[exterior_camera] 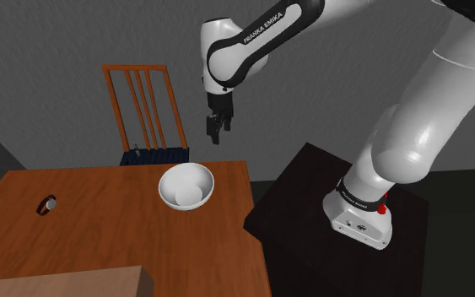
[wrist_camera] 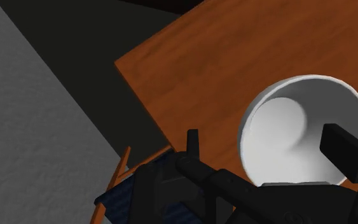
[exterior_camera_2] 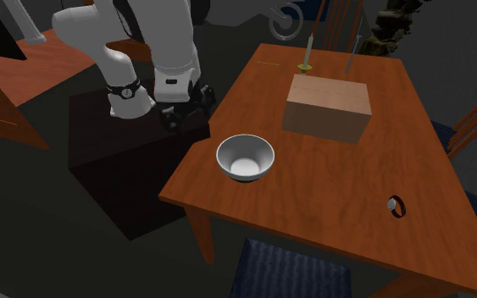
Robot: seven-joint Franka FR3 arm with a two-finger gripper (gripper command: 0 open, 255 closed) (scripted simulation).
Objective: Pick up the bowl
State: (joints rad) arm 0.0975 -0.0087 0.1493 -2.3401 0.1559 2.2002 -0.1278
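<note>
Your gripper (exterior_camera: 216, 128) hangs in the air, fingers spread wide, holding nothing. The white bowl (exterior_camera: 186, 186) sits upright on the wooden worktop (exterior_camera: 92, 228), with the worktop's stand-side edge just beside it. Seen from the bowl, the gripper is well above and a little toward the chair (exterior_camera: 147, 110). You probably need to come down and back over the bowl's rim.

**Desk:** How many of each on the worktop (exterior_camera_2: 313, 190)?

**Photographer:** One white bowl (exterior_camera_2: 245, 157), one brown box (exterior_camera_2: 328, 108), one small dark ring (exterior_camera_2: 395, 206), two thin upright sticks (exterior_camera_2: 306, 52). Beside it, four blue-cushioned chairs (exterior_camera_2: 287, 271) and one white robot arm (exterior_camera: 396, 143).
</note>
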